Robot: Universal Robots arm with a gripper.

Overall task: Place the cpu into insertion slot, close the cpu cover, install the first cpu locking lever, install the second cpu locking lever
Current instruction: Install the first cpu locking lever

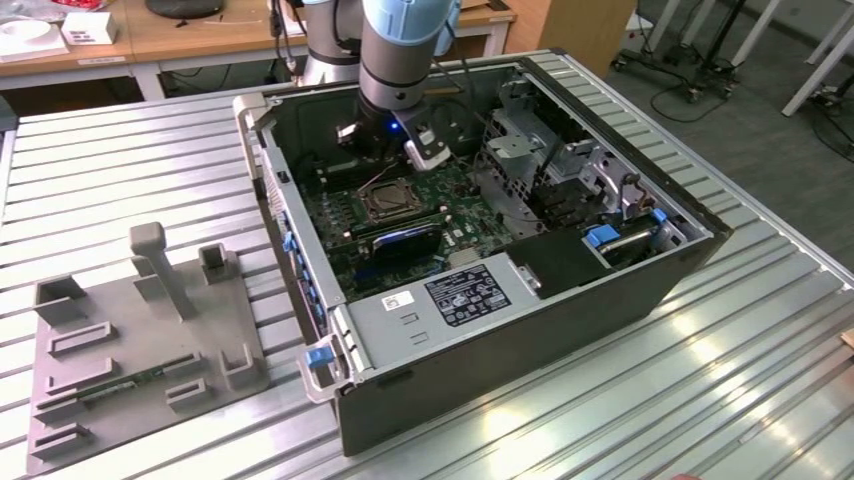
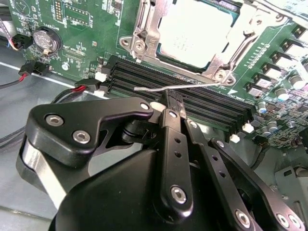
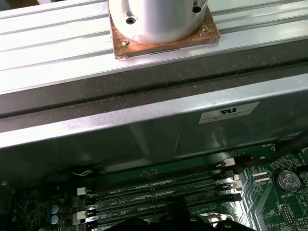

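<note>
In the second wrist view the cpu lies flat in the insertion slot, its pale metal face up. The cpu cover is down around it as a silver frame. A thin silver locking lever runs along the socket's edge, raised over the black memory slots. My gripper has its black fingers shut together, with the tips right at the lever's bent section; whether they touch it I cannot tell. In the exterior view the gripper hangs inside the open computer case, just behind the insertion slot.
Long black memory slots lie under the fingertips, and a coin battery sits off to one side. The case wall stands close by the slots. A drive cage fills the case's right. A grey fixture plate lies at the exterior view's left.
</note>
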